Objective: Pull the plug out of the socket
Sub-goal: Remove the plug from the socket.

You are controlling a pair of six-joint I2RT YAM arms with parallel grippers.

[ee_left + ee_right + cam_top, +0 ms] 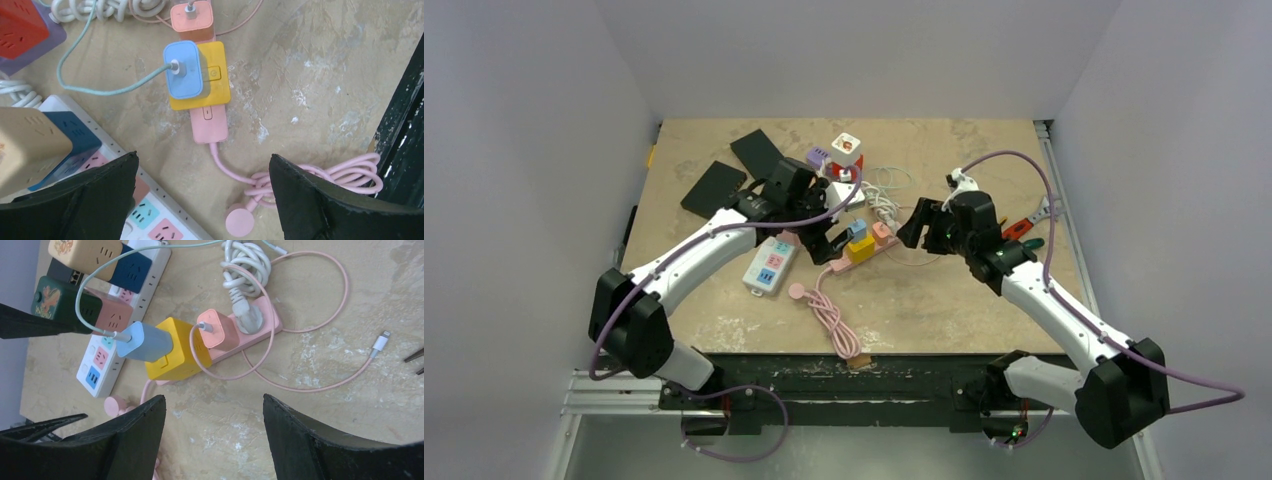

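Note:
A pink power strip (886,243) lies mid-table with a yellow cube adapter (861,249) on it. A blue charger plug (857,229) with a pale green cable sits in the yellow cube. A pink charger (881,231) and a white plug (247,315) sit in the strip further along. My left gripper (824,246) is open and empty, just left of the yellow cube. In the left wrist view the blue plug (184,70) lies ahead of the open gripper (203,157). My right gripper (911,230) is open and empty, right of the strip. In the right wrist view the blue plug (147,341) lies beyond the gripper (214,397).
A white power strip (769,265) with coloured sockets and several adapters lies left of the pink one. The pink strip's coiled cable (829,315) runs toward the near edge. Two black pads (714,187) lie at back left, a red-and-white cube stack (845,155) at the back, tools (1024,228) at the right.

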